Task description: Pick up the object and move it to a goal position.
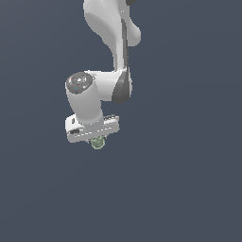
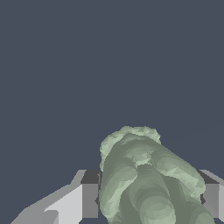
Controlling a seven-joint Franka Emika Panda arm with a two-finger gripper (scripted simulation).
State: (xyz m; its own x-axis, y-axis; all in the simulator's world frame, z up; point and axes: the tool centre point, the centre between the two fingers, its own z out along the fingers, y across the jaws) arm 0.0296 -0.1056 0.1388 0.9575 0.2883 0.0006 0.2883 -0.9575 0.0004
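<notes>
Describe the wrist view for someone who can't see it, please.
A pale grey-green lumpy object fills the lower part of the picture, sitting between the two fingers of the robot's hand. Behind it is only a plain dark blue-grey background.

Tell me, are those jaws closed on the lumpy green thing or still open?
Shut on it. In the wrist view the object fills the gap between both fingers, touching each.

Object [image 2: 146,179]: pale grey-green, lumpy, knobbly; sits between gripper [image 2: 151,199] fingers, poking out just below them
</notes>
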